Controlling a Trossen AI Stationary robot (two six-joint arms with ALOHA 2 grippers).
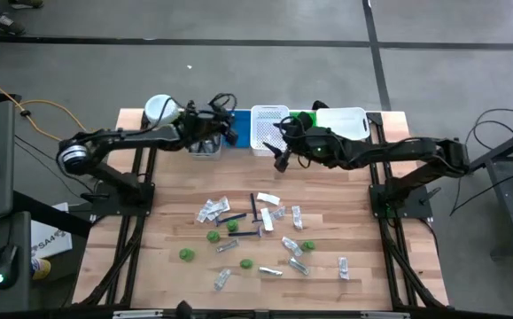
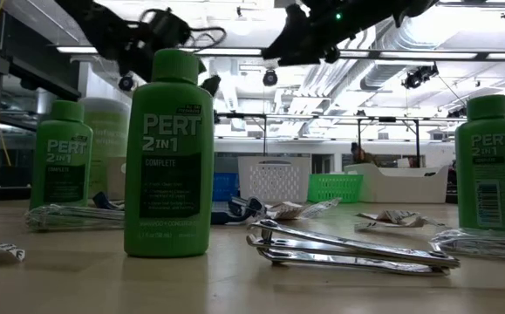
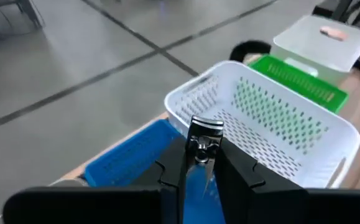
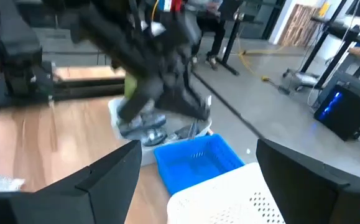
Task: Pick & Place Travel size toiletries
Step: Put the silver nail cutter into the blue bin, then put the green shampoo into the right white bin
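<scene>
The toiletries lie scattered on the wooden table: small green bottles (image 1: 213,237) (image 2: 168,153), clear sachets (image 1: 212,209), dark blue sticks (image 1: 232,217) and metal clippers (image 2: 348,249). My left gripper (image 1: 223,124) (image 3: 201,168) hangs over the blue bin (image 3: 130,158) at the table's far edge, shut on a metal nail clipper (image 3: 203,134). My right gripper (image 1: 282,159) (image 4: 198,149) is open and holds nothing. It hovers at the near side of the white perforated bin (image 1: 269,128), facing the left arm. My left gripper pinches the metal nail clipper between its two fingers (image 3: 176,171). The clipper's shiny end (image 3: 204,127) sticks out past the fingertips. It is lifted clear, above the blue bin's edge next to the white bin (image 3: 273,124).
A row of bins lines the far edge: grey (image 1: 205,146), blue (image 1: 228,124), white perforated, green (image 1: 302,118) and a larger white tub (image 1: 342,122). A white-lidded jar (image 1: 159,110) stands at the far left corner. Bare wood lies between the bins and the scattered items.
</scene>
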